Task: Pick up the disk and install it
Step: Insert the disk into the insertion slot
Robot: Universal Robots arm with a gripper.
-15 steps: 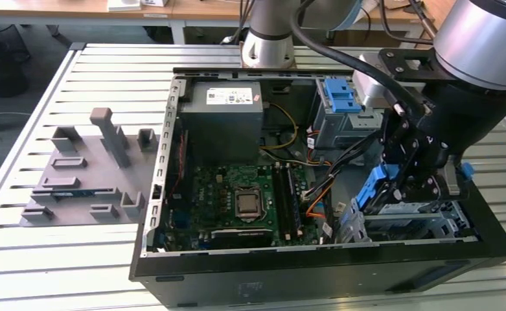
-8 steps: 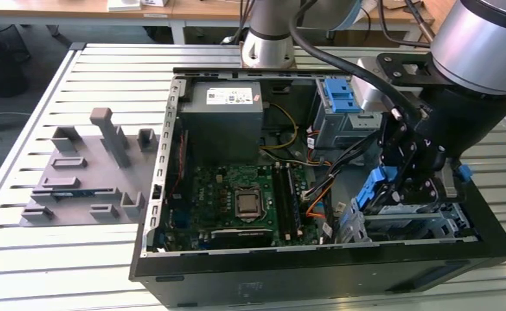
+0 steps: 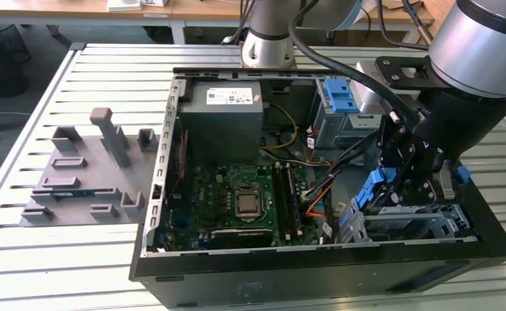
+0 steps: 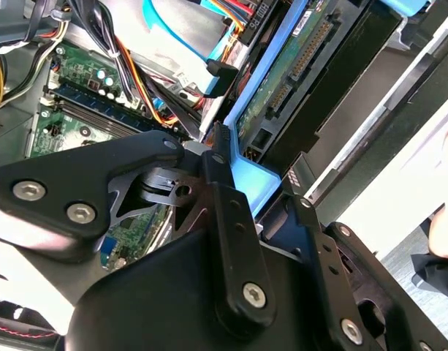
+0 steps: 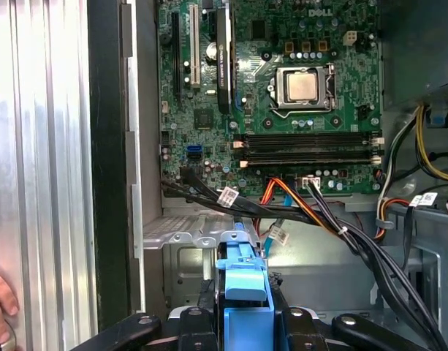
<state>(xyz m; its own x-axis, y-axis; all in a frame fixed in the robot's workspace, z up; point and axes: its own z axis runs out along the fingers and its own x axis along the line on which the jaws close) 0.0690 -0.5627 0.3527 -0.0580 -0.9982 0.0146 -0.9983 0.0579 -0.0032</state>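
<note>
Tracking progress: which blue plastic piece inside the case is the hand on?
The blue-railed disk, clamped in the hand; the blue latch piece sits apart, atop the grey drive cage.

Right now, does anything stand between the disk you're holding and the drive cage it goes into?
Nothing solid shows between them. The flat silver hard drive with blue plastic rails sits in the jaws over the grey metal drive cage. A bundle of black and orange cables crosses beside the cage, perhaps close enough to snag.
</note>
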